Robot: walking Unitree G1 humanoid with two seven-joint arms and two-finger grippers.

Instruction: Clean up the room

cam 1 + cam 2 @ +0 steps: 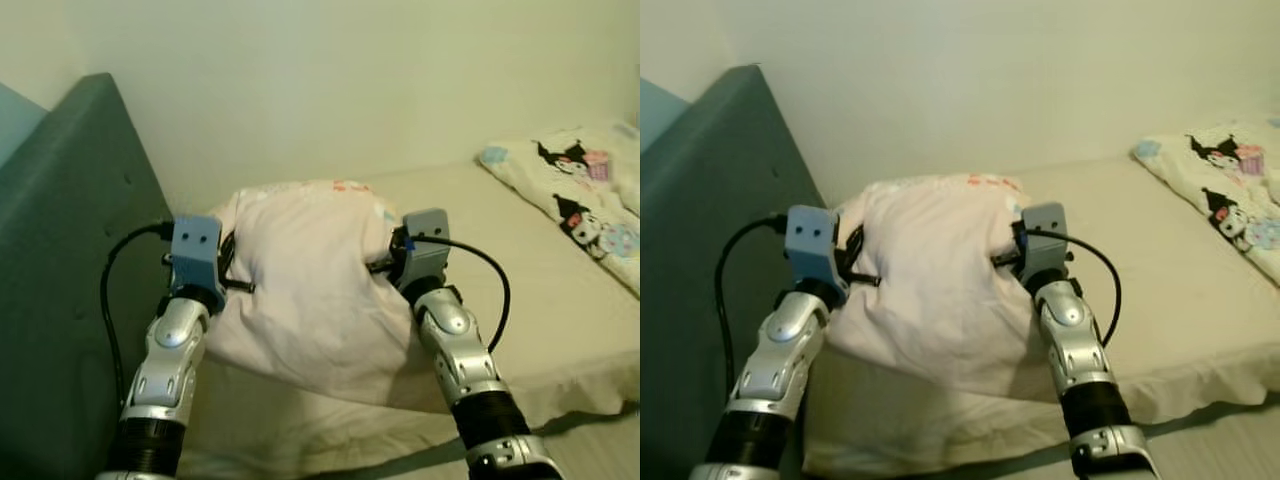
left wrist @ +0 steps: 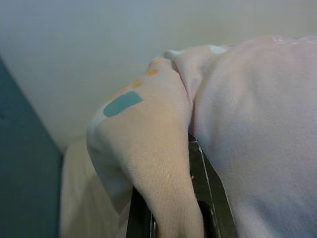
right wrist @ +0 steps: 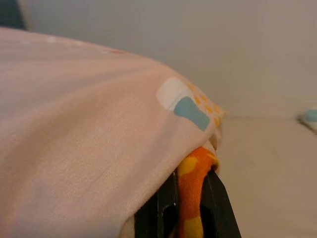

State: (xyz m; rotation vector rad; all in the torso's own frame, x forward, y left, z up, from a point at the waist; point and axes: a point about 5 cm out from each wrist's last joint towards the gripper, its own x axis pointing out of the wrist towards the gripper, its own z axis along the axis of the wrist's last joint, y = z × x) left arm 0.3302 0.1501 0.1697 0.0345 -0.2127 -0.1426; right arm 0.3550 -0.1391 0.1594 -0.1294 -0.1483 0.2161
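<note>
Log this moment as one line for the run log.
left pincer: shut on pillow edge | right pincer: shut on pillow edge | pillow: pink, held between both, at bed head by headboard

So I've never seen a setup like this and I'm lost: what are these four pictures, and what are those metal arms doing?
It is a humanoid robot tidying a bedroom. Two pictures come from cameras in its head, looking down at a beige mattress beside a grey-green padded headboard. The other two come from cameras on its wrists. Its left gripper and right gripper each pinch a side of a soft pale pink pillow between black fingers. A white cartoon-print blanket lies further along the bed.
</note>
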